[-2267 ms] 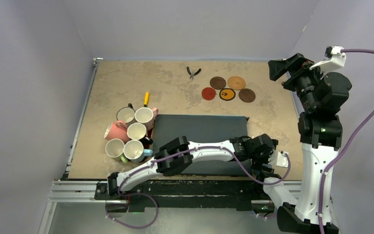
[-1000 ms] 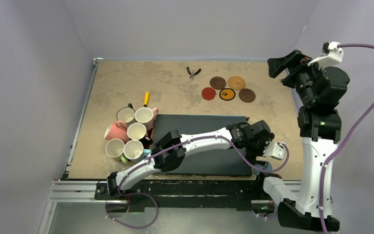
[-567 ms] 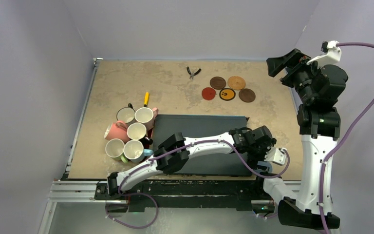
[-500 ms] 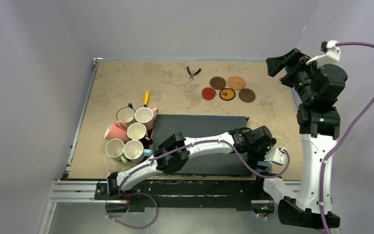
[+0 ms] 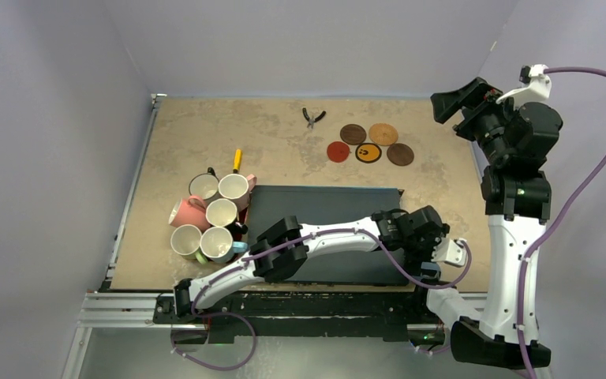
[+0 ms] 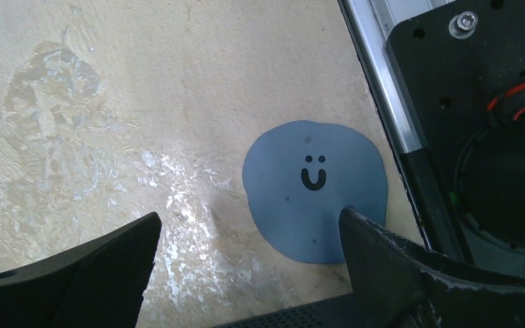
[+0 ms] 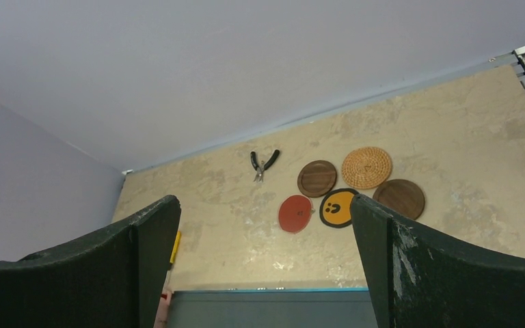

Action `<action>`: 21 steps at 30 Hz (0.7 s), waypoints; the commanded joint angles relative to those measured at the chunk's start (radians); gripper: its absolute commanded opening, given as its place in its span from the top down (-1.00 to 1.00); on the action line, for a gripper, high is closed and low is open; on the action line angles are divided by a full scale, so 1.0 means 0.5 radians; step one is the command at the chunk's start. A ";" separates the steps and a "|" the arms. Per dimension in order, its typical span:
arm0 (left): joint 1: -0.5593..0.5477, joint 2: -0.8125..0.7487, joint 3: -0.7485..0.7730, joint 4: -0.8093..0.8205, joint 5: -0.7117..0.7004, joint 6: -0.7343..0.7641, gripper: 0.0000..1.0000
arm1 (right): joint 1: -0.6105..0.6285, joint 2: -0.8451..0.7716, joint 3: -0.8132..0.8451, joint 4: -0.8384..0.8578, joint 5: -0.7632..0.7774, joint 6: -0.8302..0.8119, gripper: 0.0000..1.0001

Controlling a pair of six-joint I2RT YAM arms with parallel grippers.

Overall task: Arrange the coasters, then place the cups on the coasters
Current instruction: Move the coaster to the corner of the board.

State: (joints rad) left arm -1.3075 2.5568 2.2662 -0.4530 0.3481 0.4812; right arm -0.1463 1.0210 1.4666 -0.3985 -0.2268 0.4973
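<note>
Left arm (image 5: 339, 235) stretches low over the black mat (image 5: 323, 205) to the surface's near right corner, left jaws spread wide above the grey-blue coaster (image 6: 314, 198) beside the edge rail (image 6: 383, 89); right arm (image 5: 513, 245) upright, right jaws open.

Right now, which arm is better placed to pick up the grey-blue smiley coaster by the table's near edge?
Left. Its open left hand is directly above the grey-blue coaster, fingers slanting down at it. The right hand is raised high at the far right, well away from it.
</note>
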 commanded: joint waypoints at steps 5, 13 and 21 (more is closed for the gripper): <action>-0.222 0.015 -0.038 0.095 0.164 -0.124 -0.94 | -0.008 -0.028 0.336 0.035 0.338 -0.128 -0.96; -0.294 0.137 0.024 -0.061 0.162 -0.077 -0.94 | -0.007 -0.024 0.453 0.079 0.399 -0.118 -0.96; -0.273 0.104 -0.059 0.129 0.013 -0.189 -0.93 | -0.006 -0.007 0.439 0.089 0.390 -0.090 -0.95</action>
State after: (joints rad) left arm -1.3251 2.5713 2.2738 -0.3893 0.3183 0.4019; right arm -0.1497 1.0031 1.6718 -0.3840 -0.0502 0.4534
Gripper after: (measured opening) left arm 0.966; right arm 0.976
